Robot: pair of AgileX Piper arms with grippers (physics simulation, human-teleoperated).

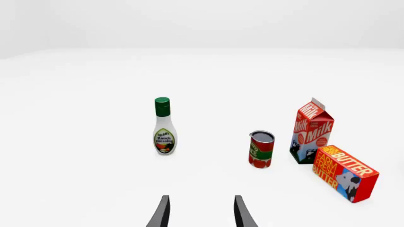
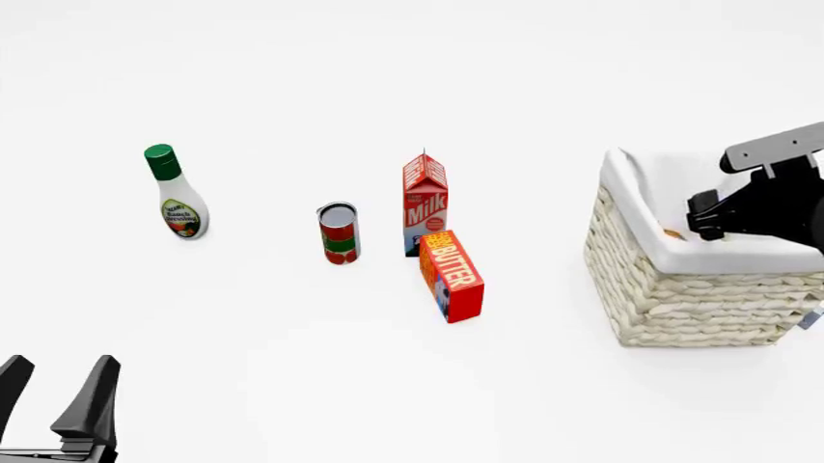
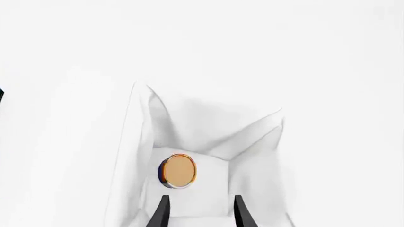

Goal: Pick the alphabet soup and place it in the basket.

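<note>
Alphabet soup (image 3: 179, 170) is in the basket (image 2: 670, 289), standing upright on the white cloth lining at the bottom; the right wrist view shows only its round orange-brown end face with a thin silver rim, and a dark blue sliver of the label side. In the front view just a small orange sliver shows above the near lining edge. Basket is a square cream woven wicker box, upright on the bench at the right side, well apart from the other groceries; white liner folds over the rim, corners peaked up.
</note>
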